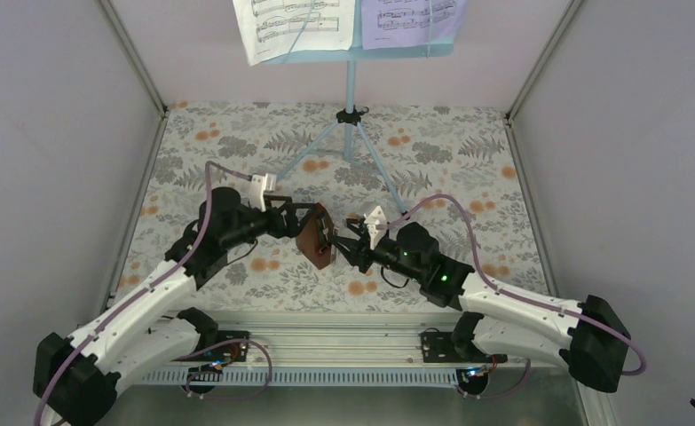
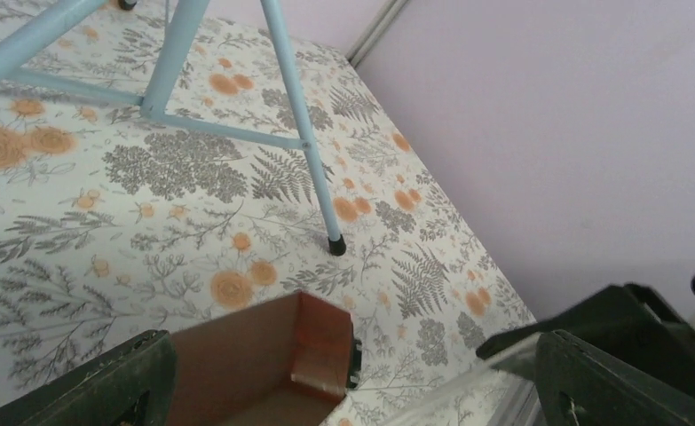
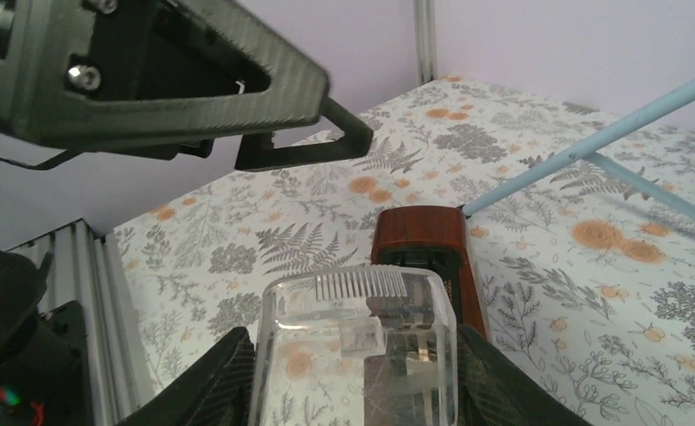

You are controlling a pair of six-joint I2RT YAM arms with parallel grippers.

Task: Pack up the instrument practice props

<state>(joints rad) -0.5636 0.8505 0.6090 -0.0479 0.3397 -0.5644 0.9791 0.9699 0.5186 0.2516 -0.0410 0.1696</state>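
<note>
Near the middle of the floral-patterned counter [image 1: 468, 177], the two arms reach in toward each other with the small reddish-brown metronome [image 1: 313, 240] between them. It is held up in the air rather than lying on the surface. The left gripper [image 1: 308, 220] comes at it from the left with its jaws spread wide. From that wrist, one of the fingers [image 2: 104, 386] sits just beside the metronome's brown side while the other stands well apart, so it is not clamping anything. The right gripper [image 1: 340, 238] faces it from the other side. Its fingers [image 3: 215, 382] bracket a clear plastic cover [image 3: 352, 346], pressed against both of its edges, so it looks to be gripping that piece. The metronome's dark front lies just beyond the cover. At the far end of the counter the light-blue music stand [image 1: 351, 89] stands upright on its spread tripod legs, with one black-tipped foot [image 2: 336, 247] planted near the metronome. A white sheet-music page [image 1: 295, 22] and a lavender page [image 1: 410, 18] rest side by side on its desk. Pale walls close in the left and right sides.
</note>
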